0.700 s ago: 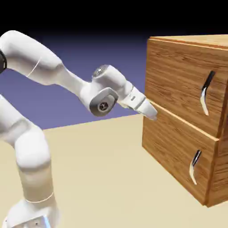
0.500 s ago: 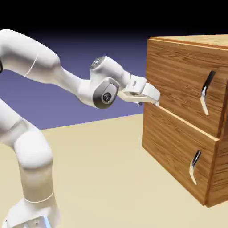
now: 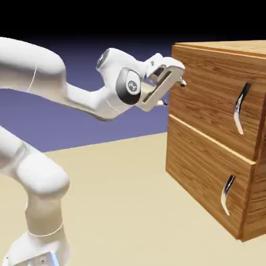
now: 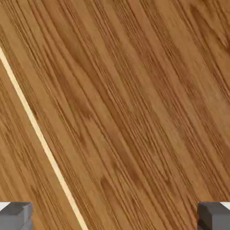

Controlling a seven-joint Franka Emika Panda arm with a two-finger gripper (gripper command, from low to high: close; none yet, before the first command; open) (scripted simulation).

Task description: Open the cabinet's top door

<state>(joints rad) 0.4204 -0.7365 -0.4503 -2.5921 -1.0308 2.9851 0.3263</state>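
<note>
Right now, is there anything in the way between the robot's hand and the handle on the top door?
Nothing visible blocks it. The open hand is in front of the top door, and between it and the curved handle I see only bare wood. The handle isn't in the hand view.

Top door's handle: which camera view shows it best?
The exterior view: the whole curved handle shows there, unobstructed, on the top door. The hand view has no handle in it, only wood grain, a pale diagonal line and the gripper's fingertips.
</note>
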